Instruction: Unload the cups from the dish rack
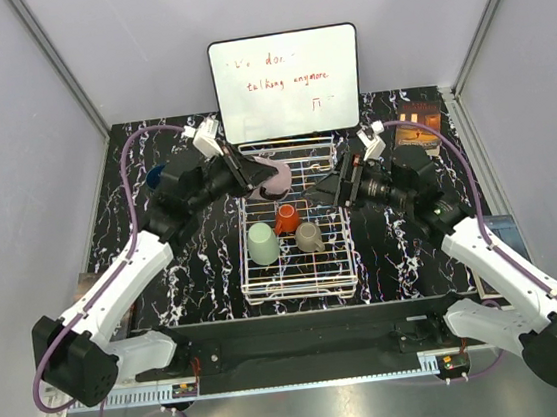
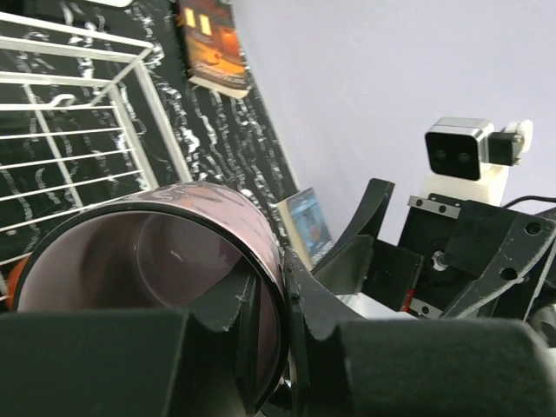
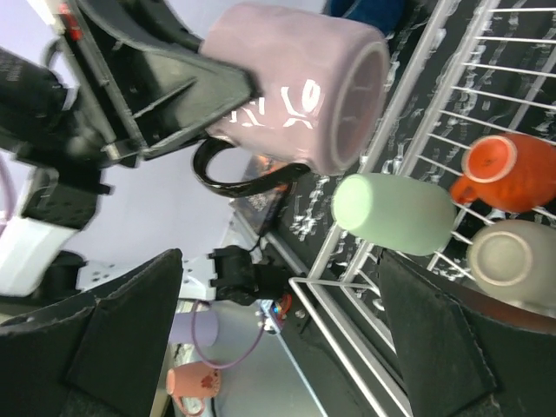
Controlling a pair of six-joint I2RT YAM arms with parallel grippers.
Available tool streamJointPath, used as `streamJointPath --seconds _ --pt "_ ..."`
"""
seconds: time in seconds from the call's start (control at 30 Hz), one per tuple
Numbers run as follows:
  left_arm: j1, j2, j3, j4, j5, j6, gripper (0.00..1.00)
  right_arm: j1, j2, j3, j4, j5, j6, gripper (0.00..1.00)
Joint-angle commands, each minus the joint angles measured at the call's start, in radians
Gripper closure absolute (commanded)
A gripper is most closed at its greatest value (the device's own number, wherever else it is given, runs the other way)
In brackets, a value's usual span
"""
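The whiteboard (image 1: 285,84) at the top centre of the overhead view carries red handwriting. The lower line reads "talking anymore"; the upper line is too faint for me to make out. A book (image 1: 418,124) lies at the upper right, and I can read no title on its cover.

The left gripper (image 1: 253,176) is clamped tight on the pale pink-lilac mug (image 1: 277,176), one finger (image 2: 228,308) inside the mouth and the other outside against the wall. The mug is held on its side over the far left corner of the dish rack (image 1: 299,287), just above the middle of the frame.

The right gripper (image 1: 323,192) stands wide open with nothing between its jaws, over the rack's far right part, pointing at the pink mug.

Three cups sit in the rack, mid-frame: the mint green mug (image 1: 262,242), the orange-red mug (image 1: 286,218) and the taupe mug (image 1: 309,236). The dark blue mug (image 1: 157,174) is on the table left of the rack, partly hidden behind the left arm.
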Motion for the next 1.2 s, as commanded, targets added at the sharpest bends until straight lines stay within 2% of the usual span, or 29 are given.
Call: streamJointPath --seconds 0.0,0.07,0.1,0.17,0.2,0.3,0.47,0.57,0.87,1.17 --pt "0.001 -0.009 0.144 -0.124 -0.115 0.126 1.00 -0.004 -0.020 0.057 -0.093 0.108 -0.071 0.00" --pt "0.003 0.002 0.233 -0.250 -0.195 0.216 1.00 -0.003 -0.003 0.094 -0.187 0.171 -0.123 0.00" --pt "0.003 0.020 0.266 -0.384 -0.298 0.250 1.00 -0.003 0.008 0.108 -0.221 0.195 -0.138 0.00" --pt "0.009 0.043 0.355 -0.506 -0.407 0.332 1.00 -0.003 0.041 0.154 -0.324 0.267 -0.186 0.00" --pt "0.012 0.052 0.377 -0.613 -0.521 0.350 1.00 -0.003 0.054 0.168 -0.353 0.292 -0.200 0.00" --pt "0.055 0.083 0.420 -0.755 -0.691 0.401 1.00 -0.003 0.085 0.202 -0.433 0.372 -0.230 0.00" --pt "0.298 0.140 0.366 -0.843 -0.645 0.387 1.00 -0.003 0.123 0.234 -0.495 0.449 -0.263 0.00" --pt "0.371 0.177 0.322 -0.849 -0.651 0.389 1.00 -0.003 0.147 0.252 -0.522 0.461 -0.276 0.00" --pt "0.457 0.319 0.293 -0.814 -0.682 0.366 1.00 -0.003 0.178 0.254 -0.530 0.449 -0.293 0.00" --pt "0.518 0.485 0.330 -0.691 -0.610 0.382 1.00 -0.004 0.186 0.237 -0.530 0.449 -0.327 0.00"
